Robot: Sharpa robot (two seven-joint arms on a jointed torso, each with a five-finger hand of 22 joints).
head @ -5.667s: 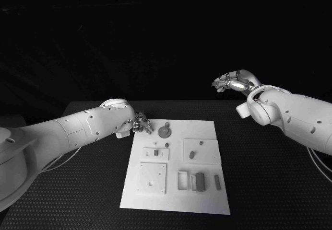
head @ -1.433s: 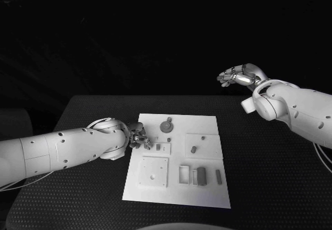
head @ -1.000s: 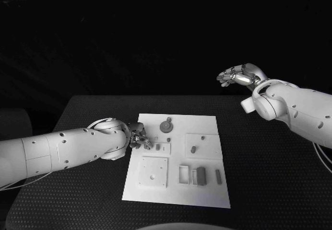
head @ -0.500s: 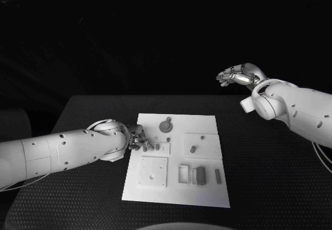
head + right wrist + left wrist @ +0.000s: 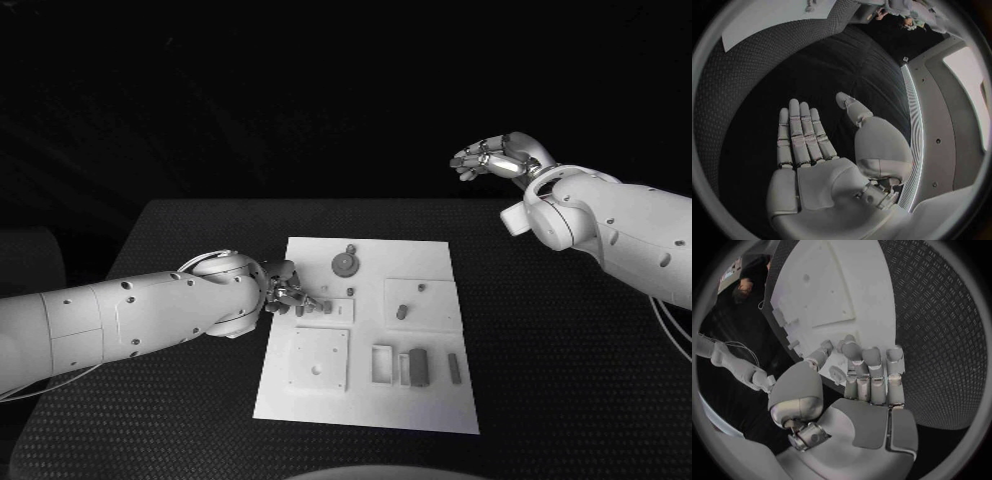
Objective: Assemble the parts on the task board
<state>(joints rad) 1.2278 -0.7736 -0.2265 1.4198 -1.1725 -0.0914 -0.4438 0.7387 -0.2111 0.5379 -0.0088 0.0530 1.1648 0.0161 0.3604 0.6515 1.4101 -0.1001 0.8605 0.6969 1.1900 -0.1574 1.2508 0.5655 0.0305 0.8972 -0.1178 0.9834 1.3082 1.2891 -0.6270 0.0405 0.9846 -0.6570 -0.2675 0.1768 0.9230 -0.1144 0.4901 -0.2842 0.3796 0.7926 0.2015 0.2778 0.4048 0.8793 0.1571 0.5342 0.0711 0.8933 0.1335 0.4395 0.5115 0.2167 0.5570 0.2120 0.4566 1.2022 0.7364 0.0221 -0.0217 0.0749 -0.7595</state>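
The board (image 5: 368,330) lies mid-table (image 5: 577,340), grey parts scattered on it: a round part (image 5: 345,264) at its far end, a small plate (image 5: 326,310) on the left side, a square plate (image 5: 319,359) nearer, and a dark block (image 5: 418,366) near-right. The left hand (image 5: 289,293) hangs at the board's left edge beside the small plate, fingers curled down; whether they hold a part I cannot tell. The right hand (image 5: 495,158) is raised far right, fingers apart, empty. Since 0.5 s ago the left hand has edged slightly right; the right hand is unchanged.
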